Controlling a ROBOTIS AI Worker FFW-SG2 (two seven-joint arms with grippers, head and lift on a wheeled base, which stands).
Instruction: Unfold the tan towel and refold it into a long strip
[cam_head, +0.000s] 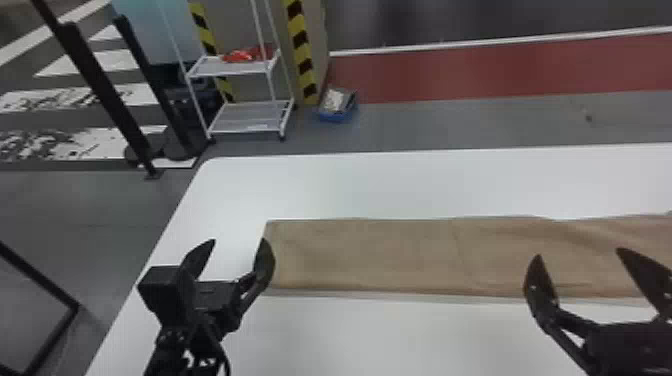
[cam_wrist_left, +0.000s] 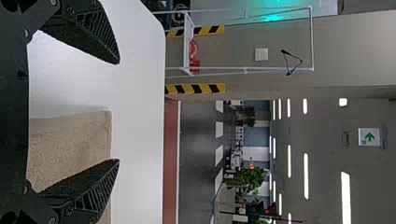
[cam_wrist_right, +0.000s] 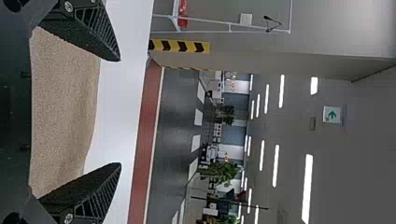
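Sideways, left to right, runs the long towel (cam_head: 375, 255). My left claw (cam_head: 237, 246) is nearer its left end; my right claw (cam_head: 580, 254) is farther along. Both are wide and empty.

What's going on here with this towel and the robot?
A robot is at work on the towel, which lies as a long strip across the table. The left gripper is by its left end, the right gripper farther along. Both have their fingers open, so neither is holding it.
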